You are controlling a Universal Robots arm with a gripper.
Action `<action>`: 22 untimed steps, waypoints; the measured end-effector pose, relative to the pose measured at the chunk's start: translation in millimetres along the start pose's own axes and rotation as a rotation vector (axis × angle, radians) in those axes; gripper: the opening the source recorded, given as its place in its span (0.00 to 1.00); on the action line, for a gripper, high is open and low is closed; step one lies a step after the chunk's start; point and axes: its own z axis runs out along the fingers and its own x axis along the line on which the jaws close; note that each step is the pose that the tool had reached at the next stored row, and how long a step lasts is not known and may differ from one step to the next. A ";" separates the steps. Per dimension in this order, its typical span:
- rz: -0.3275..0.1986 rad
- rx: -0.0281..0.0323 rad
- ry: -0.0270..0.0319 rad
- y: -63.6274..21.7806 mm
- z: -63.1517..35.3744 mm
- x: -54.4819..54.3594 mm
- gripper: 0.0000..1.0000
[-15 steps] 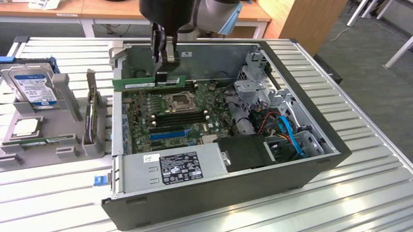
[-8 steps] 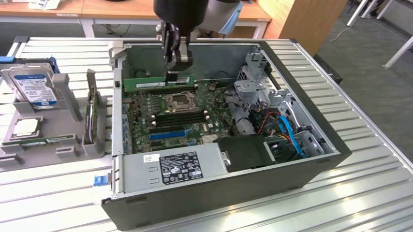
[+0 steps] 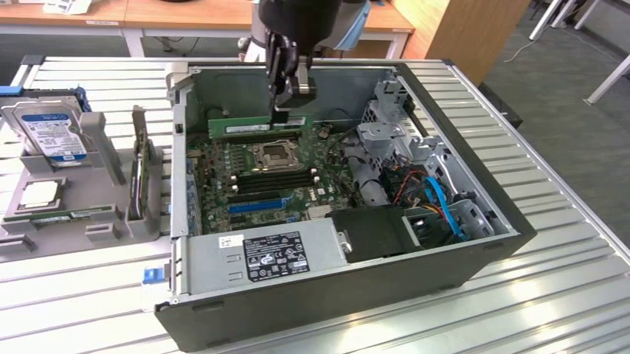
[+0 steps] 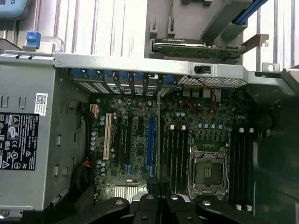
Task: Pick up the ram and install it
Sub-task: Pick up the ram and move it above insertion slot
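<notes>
In the exterior view, the gripper (image 3: 288,110) reaches down into the open computer case (image 3: 492,243). Its fingers are squeezed tight on the ram (image 3: 246,127). The ram is a long, thin green stick. It lies level, up over the big green board (image 3: 258,193), close to the far wall of the case. The square chip holder (image 3: 274,153) and the black slots (image 3: 276,177) sit on the board below it. A hard drive (image 3: 54,133) stands in a grey holder (image 3: 99,214) outside the case, on the exterior view's left.

In the wrist view, the gripper (image 4: 160,203) holds the ram (image 4: 159,140) edge-on, so it looks like a thin line over the board (image 4: 131,140). The black slots (image 4: 177,154) are just beside that line.
</notes>
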 end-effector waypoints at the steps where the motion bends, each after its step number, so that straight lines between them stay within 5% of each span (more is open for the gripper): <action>1: 0.000 0.0001 0.0000 -2.4 -0.2 0.1 0.11; 12: 0.000 0.0001 0.0000 -28.8 -2.2 0.9 0.11; 22: 0.000 0.0000 0.0000 -30.3 -2.1 -1.4 0.11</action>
